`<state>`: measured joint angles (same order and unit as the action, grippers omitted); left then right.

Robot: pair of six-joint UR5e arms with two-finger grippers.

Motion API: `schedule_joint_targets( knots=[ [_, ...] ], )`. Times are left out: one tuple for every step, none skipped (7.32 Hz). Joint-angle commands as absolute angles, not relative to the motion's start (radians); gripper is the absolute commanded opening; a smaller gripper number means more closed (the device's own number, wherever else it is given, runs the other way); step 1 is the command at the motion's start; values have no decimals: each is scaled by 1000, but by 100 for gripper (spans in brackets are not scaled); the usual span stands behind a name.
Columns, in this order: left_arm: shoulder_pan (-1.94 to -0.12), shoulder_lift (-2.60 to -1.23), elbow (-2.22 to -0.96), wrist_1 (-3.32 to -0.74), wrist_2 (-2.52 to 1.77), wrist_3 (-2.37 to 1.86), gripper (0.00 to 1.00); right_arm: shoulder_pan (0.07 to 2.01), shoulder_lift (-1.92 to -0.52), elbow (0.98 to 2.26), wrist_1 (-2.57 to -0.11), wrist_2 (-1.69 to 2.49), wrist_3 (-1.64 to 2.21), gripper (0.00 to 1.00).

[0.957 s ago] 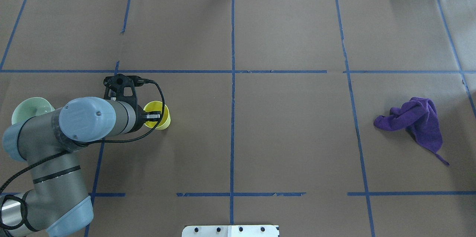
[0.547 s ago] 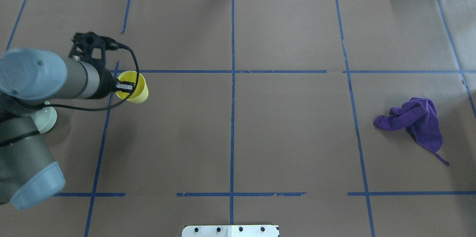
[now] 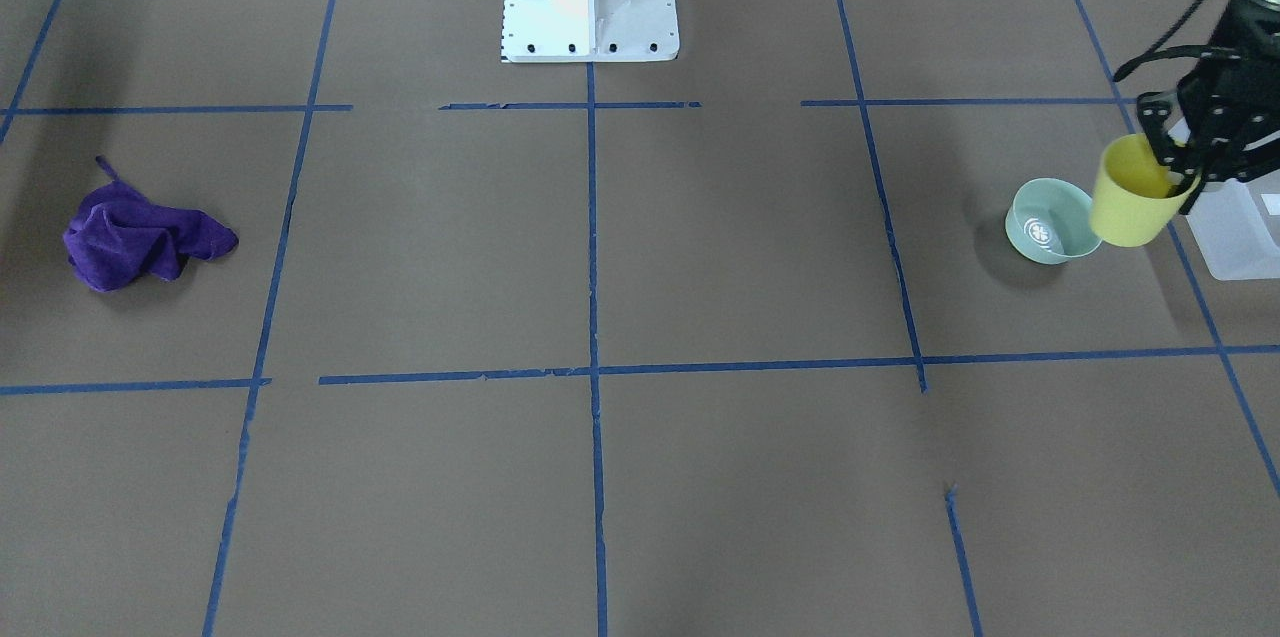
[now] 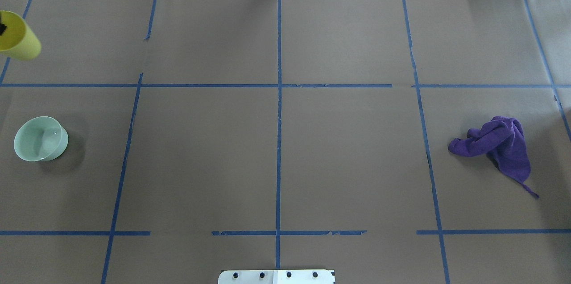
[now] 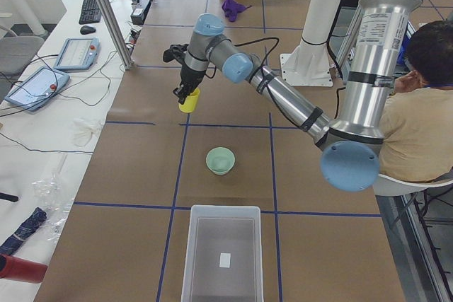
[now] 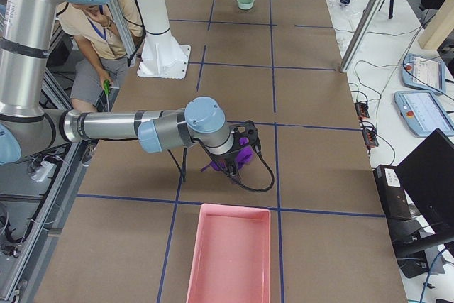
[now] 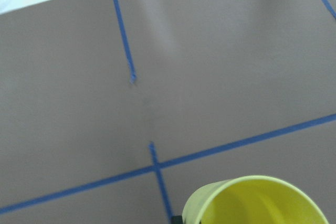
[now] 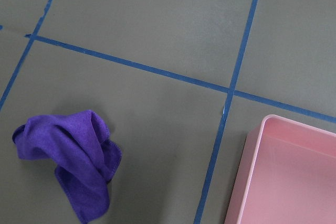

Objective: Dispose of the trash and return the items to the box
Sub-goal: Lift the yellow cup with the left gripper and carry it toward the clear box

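- The left arm (image 5: pixel 283 100) is reaching out over the table's left end, so it is the arm placed for the drop; the right arm is working well away at the other end.
- The frosted white bin (image 5: pixel 192 245) is sitting open at the table's far-left end, its long axis running along the table.
- The purple cloth (image 4: pixel 499 143) is lying crumpled near the right end, close to a pink tray (image 6: pixel 234 206).
- The mint-green bowl (image 3: pixel 1048 220) is resting upright on the table, beside the bin but not in it.
- The yellow cup (image 3: pixel 1135 202) is hanging in the air, mouth up and tilted. It is not yet over the bin, which is lying further toward the robot's left.
- The left gripper (image 3: pixel 1170 179) is pinching the cup's rim, one finger inside and one outside.
- The right gripper (image 6: pixel 237 164) is hovering over the cloth; I cannot tell whether it is spread or closed.
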<state>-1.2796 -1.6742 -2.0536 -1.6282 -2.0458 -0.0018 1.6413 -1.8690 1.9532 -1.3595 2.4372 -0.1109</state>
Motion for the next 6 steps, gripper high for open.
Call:
schedule_joint_targets(
  knots=[
    [-1527,-1606,-1871,-1640,-2135,463,0,1641,-1868,1953,-1359,2437,-110,100],
    [-1611,-1582,-1764,-1666,-2195,629,0,1641,-1868,1954,-1359,2437,-110,100],
    [-1646,-1524,-1719,-1737,-2213,681,0,1641,-1868,1954,-1359,2437,-110,100],
    [-1646,-1447,-1717,-1823,-2217,680,0,1641,-1865,1954,-1359,2437,-110,100],
    [-1646,-1395,-1710,-1871,-2236,673,0,1641,-1864,1953,-1359,2437,-110,100],
    [-1646,-1366,-1689,-1926,-2265,663,0,1641,-1864,1953,-1361,2437,-110,100]
  ],
)
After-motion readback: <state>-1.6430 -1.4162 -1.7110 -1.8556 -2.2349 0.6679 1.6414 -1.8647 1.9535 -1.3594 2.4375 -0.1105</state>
